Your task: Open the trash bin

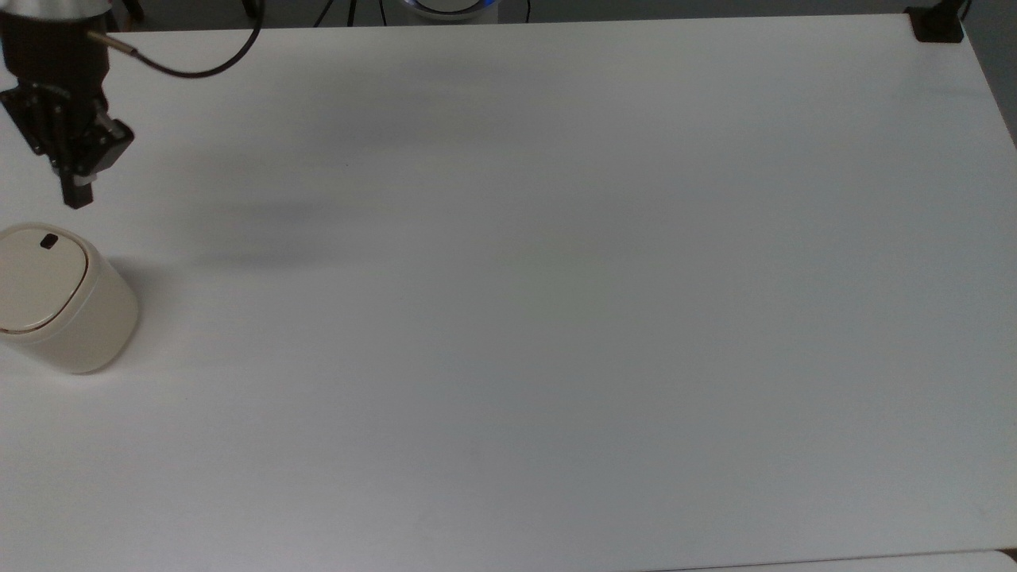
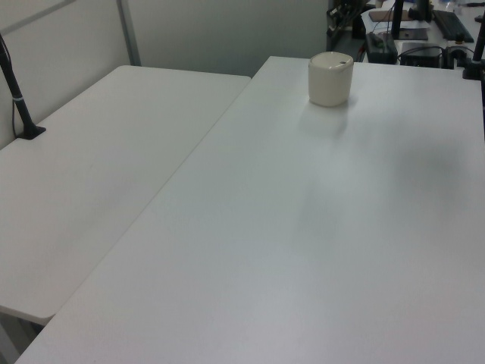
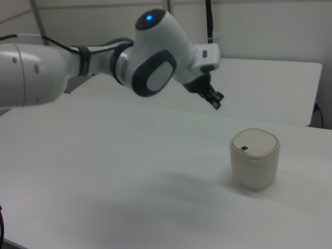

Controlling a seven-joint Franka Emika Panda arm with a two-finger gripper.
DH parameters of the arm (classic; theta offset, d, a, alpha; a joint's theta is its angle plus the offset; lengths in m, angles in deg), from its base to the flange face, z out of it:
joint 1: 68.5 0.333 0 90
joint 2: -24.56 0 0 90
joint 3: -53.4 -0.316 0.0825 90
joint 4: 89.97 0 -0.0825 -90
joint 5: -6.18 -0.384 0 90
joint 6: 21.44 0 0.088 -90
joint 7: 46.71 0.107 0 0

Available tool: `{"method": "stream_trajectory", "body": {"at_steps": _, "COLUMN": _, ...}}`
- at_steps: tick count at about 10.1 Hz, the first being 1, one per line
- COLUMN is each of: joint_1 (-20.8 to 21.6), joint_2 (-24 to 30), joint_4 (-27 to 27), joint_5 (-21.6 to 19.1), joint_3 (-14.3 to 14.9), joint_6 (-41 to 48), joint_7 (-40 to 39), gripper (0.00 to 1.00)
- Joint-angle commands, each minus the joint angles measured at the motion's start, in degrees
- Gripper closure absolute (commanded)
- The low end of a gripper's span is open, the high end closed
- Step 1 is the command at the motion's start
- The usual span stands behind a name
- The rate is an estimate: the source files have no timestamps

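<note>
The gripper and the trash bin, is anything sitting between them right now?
Nothing: in the top view only bare white table separates the gripper from the trash bin; the right view agrees.

probably a lab: white tables [image 2: 288,227], robot arm [image 3: 78,65].

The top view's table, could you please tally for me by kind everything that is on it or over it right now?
Trash bin, cream-beige, lid shut, with a black button: 1
End effector, black, in the air above the table, just beyond the bin's button side: 1
Black clamp at the top view's upper right table corner: 1
Total: 3
</note>
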Motion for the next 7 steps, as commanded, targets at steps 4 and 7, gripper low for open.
{"method": "stream_trajectory", "body": {"at_steps": 4, "joint_1": -5.32, "joint_2": -5.29, "joint_4": 2.70, "joint_5": -1.99, "joint_3": 0.26, "joint_6": -7.41, "joint_7": 1.80, "gripper": 1.00}}
{"method": "stream_trajectory", "body": {"at_steps": 7, "joint_1": -5.94, "joint_2": -9.17, "joint_4": 3.23, "joint_5": -4.71, "joint_3": 0.26, "joint_6": -15.25, "joint_7": 2.16, "gripper": 1.00}}
